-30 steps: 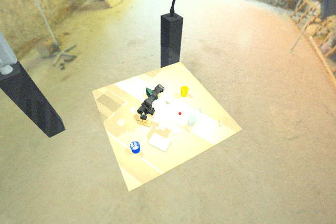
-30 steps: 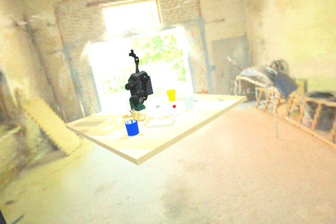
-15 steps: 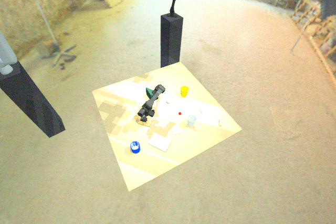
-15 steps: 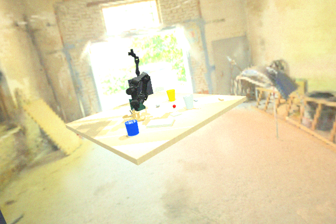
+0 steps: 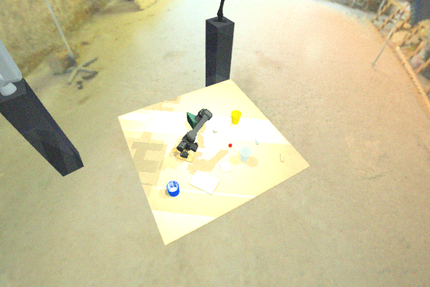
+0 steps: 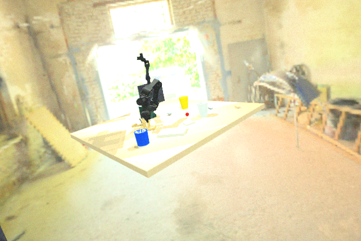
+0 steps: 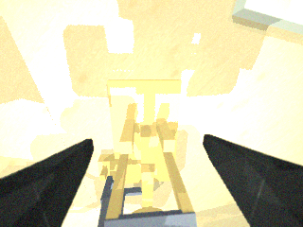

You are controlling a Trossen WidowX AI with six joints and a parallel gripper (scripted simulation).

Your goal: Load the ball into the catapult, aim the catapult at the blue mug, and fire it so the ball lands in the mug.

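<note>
The small wooden catapult (image 5: pixel 186 158) (image 6: pixel 152 127) (image 7: pixel 127 130) stands on the table (image 5: pixel 194 203) (image 6: pixel 131 156). My gripper (image 7: pixel 150 141) is open and empty, pointing down over the catapult; its fingers stand wide on either side of the catapult's two rails in the wrist view. The blue mug (image 5: pixel 173 189) (image 6: pixel 141 138) stands upright near the table's edge, in front of the catapult. A red ball (image 5: pixel 230 145) (image 6: pixel 186 114) lies on the table, away from the gripper and catapult. The catapult's lower end is cut off in the wrist view.
A yellow cup (image 5: pixel 236 117) (image 6: pixel 183 103) and a pale blue cup (image 5: pixel 245 154) (image 6: pixel 202 110) stand upright. A white slab (image 5: pixel 203 182) (image 6: pixel 172 132) lies beside the mug, a smaller one (image 5: pixel 224 167) beyond it. A small whitish round thing (image 5: pixel 215 130) (image 6: pixel 169 113) lies near the arm.
</note>
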